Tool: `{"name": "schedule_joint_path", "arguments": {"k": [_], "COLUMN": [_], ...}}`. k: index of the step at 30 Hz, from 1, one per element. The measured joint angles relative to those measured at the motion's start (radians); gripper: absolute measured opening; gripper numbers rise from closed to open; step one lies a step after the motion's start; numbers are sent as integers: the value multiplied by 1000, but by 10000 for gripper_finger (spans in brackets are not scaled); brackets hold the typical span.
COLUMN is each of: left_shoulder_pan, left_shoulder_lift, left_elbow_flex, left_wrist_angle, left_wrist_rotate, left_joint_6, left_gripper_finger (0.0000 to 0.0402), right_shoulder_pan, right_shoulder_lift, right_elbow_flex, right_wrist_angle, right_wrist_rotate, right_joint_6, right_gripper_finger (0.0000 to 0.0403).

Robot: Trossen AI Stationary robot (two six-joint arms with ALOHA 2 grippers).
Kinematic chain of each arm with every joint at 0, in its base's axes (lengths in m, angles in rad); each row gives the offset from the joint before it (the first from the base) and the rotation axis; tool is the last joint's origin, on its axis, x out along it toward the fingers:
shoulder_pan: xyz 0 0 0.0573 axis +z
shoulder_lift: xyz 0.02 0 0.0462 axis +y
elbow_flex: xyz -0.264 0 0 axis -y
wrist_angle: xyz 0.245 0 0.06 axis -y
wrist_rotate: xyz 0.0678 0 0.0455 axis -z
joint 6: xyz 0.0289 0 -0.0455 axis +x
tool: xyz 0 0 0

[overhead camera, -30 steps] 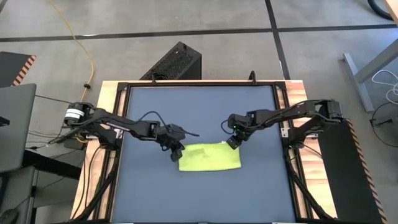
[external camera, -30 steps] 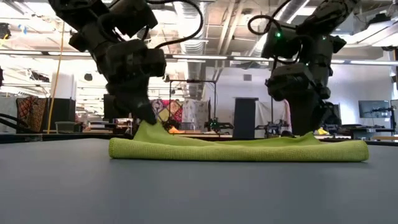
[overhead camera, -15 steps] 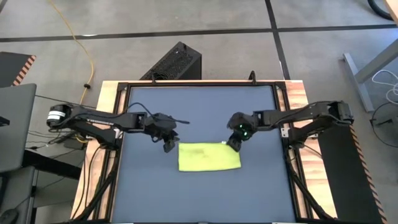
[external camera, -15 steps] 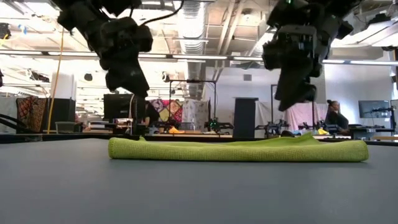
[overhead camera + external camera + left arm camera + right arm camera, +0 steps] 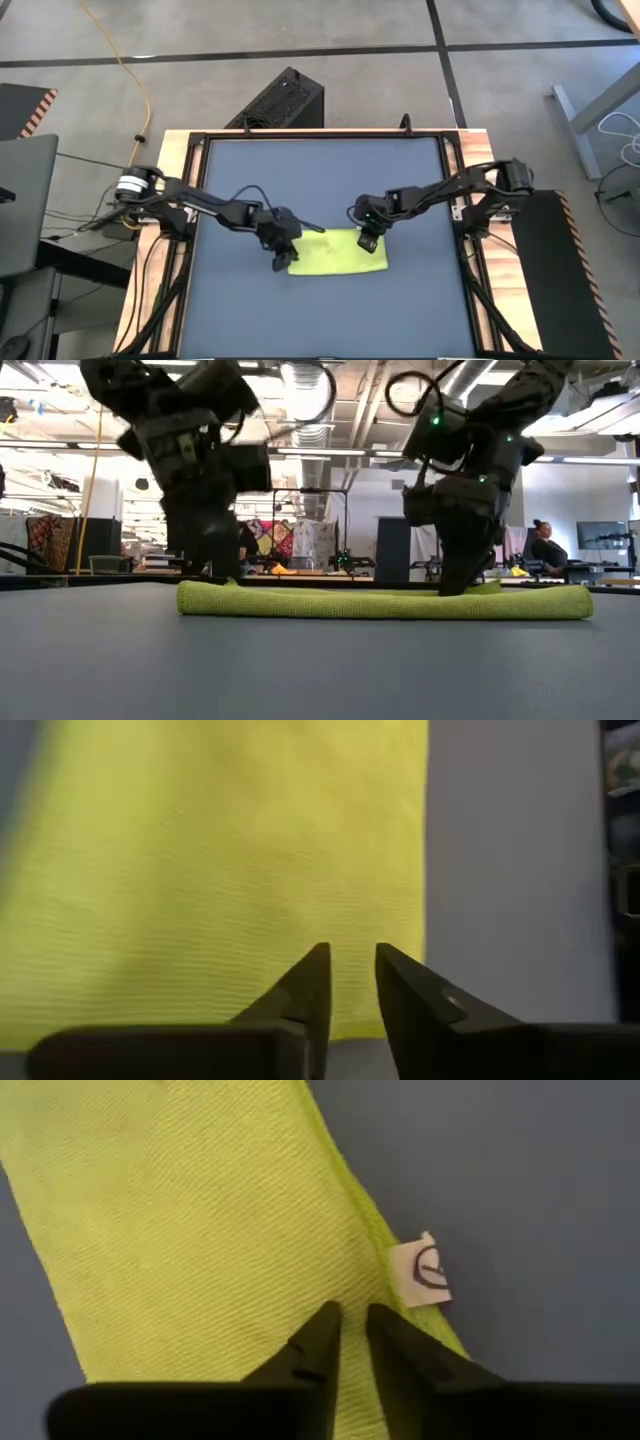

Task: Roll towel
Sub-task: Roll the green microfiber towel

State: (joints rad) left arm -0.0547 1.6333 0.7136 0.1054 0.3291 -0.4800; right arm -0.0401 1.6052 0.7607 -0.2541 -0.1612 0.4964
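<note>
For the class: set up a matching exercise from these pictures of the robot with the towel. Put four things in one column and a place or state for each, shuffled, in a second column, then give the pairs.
Things
1. towel
2. left gripper
3. right gripper
4. label

Places or states
A. small white tag at the towel's edge
B. down at the towel's left end
C. folded flat on the table
D. down on the towel near its right end

Pairs: 1-C, 2-B, 3-D, 4-A

Readable text: I find none
Towel tag: a small white tag [image 5: 428, 1270] at the edge of the towel [image 5: 200, 1220] carries a dark circular mark I can't read
</note>
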Motion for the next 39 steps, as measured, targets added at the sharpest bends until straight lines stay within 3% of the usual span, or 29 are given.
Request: {"name": "schedule_joint_path", "arguments": {"k": [2, 8, 14, 18, 24, 27, 29, 33, 39], "left_shoulder_pan": [-1, 22, 126, 235, 368, 399, 403, 334, 168], "left_shoulder_lift": [28, 34, 35, 39, 38, 37, 36, 36, 37], "left_elbow_flex": [2, 7, 73, 194, 474, 596, 641, 621, 410], "left_wrist_angle": [7, -111, -280, -459, -719, -779, -780, -677, -517], "left_wrist_rotate": [3, -128, -211, -263, -345, -327, -242, -8, -107], "left_joint_6": [-19, -3, 170, 330, 526, 559, 535, 487, 454], "left_gripper_finger": [46, 4, 1, 2, 2, 2, 2, 2, 2], "right_shoulder_pan": [-9, 29, 68, 72, 44, 32, 24, 17, 22], "right_shoulder_lift": [12, -16, -80, -113, -176, -217, -237, -237, -145], "right_elbow_flex": [1, -3, -3, -3, -3, -3, -3, -3, -3], "right_wrist_angle": [-8, -32, -45, -55, -60, -67, -64, -41, 0], "right_wrist_rotate": [-13, -88, -76, -69, -68, -45, -24, -16, -13], "right_joint_6": [1, 23, 44, 48, 46, 35, 18, -15, -50], "right_gripper_finger": [56, 14, 29, 37, 27, 24, 24, 23, 23]}}
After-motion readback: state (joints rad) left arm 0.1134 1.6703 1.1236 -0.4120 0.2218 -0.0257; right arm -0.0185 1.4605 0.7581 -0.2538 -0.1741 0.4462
